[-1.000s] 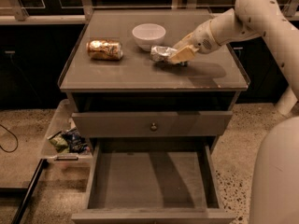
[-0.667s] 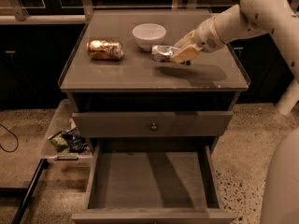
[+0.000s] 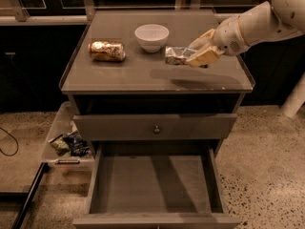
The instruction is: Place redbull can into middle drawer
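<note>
End effector [image 3: 198, 51] was clamped on the redbull can [image 3: 177, 55], held sideways just above the desk [image 3: 143, 78], its shadow beneath. White bowl [image 3: 151, 36] sat just left of it, gold-brown can [image 3: 106, 51] lying farther left. Middle drawer [image 3: 152, 185] stood open well below it, empty; knob drawer [image 3: 153, 128] above that was shut.

Gripper [image 3: 198, 54] above cabinet top [image 3: 157, 78], right side. Redbull can [image 3: 177, 55] clamped in it, jutting left. Bowl [image 3: 151, 36] left of gripper, further back. Second can [image 3: 106, 51] far left. Knob drawer [image 3: 119, 127] below gripper. Middle drawer [image 3: 152, 187] lower still, pulled out frontward.
</note>
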{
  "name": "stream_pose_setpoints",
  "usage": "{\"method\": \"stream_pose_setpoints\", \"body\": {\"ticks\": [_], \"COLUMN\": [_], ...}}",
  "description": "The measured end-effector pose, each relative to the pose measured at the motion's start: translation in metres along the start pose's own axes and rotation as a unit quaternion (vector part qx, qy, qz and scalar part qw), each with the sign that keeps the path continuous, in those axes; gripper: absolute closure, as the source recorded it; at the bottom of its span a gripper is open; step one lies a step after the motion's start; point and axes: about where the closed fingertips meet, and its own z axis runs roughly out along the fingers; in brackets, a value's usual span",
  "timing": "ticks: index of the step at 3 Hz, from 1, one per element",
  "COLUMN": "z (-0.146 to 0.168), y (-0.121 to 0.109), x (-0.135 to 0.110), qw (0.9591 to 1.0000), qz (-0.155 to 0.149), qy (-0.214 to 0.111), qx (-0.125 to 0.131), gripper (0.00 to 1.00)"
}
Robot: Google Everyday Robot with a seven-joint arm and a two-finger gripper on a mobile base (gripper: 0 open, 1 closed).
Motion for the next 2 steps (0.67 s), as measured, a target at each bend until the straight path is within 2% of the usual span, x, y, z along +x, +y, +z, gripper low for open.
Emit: {"method": "stream_pose_setpoints", "body": {"ticks": [1, 2], "z": [-0.028, -0.047], "y": [0.032, 0.076], "x": [0.014, 0.035], "qw": [0.9997, 0.9992], "qz": [-0.013, -0.023], "qy": [-0.010, -0.013], "qx": [0.017, 0.029], "gripper": [1.00, 1.00]}}
